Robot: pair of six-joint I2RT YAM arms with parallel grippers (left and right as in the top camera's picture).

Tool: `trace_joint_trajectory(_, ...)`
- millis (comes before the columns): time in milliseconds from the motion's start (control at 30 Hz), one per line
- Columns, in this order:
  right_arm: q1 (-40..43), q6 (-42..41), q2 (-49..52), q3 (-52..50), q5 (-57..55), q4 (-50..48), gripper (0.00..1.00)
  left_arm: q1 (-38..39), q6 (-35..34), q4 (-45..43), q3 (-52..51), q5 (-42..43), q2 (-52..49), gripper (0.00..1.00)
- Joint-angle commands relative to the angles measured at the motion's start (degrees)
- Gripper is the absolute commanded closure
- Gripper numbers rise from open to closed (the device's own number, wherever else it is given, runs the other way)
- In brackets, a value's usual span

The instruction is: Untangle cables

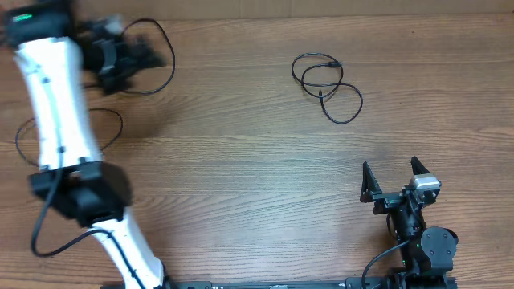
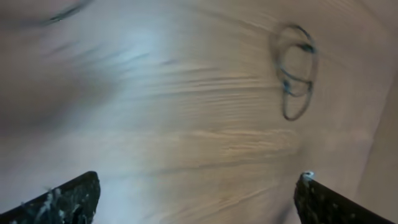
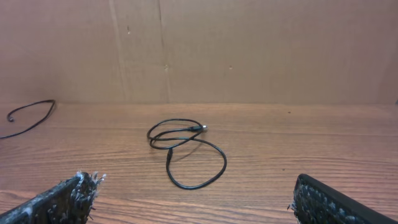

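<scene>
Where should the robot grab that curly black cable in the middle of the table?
Probably the big loop at the near end of the black cable, coming straight down from above with the right gripper, which is open and closest. There only one strand lies flat on the table, while the far end is a bunch of overlapping coils.

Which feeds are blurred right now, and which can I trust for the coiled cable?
Left wrist: motion-blurred throughout, the coiled cable only a smear, pale glare on the table. Right wrist: sharp, trust it for the cable's loops. Overhead: sharp except the left hand, smeared at top left.
</scene>
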State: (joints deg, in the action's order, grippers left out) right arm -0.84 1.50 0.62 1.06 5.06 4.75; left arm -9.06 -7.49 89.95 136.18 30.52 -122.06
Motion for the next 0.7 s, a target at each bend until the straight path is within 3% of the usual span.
trace_joint_trajectory(0,0.1,0.3,-0.5,-0.6,-0.5,-0.2,0.0,11.1,-0.9,-6.1,-0.4,-3.4,0.0,0.0)
trace_joint_trajectory(167,0.1,0.3,-0.5,-0.6,-0.5,-0.2,0.0,23.3,-12.1,-16.3,-1.6,-17.6,-2.3,0.0)
trace_joint_trajectory(333,0.1,0.3,-0.5,-0.6,-0.5,-0.2,0.0,31.3,-13.1,-19.7,-1.6,-24.9,-6.1,0.0)
trace_joint_trajectory(500,0.1,0.3,-0.5,-0.6,-0.5,-0.2,0.0,33.4,-12.4,-10.9,-1.6,-34.8,-8.8,0.0)
trace_joint_trajectory(667,0.1,0.3,-0.5,-0.6,-0.5,-0.2,0.0,30.7,-12.5,-0.3,-2.2,-46.9,-9.9,0.0)
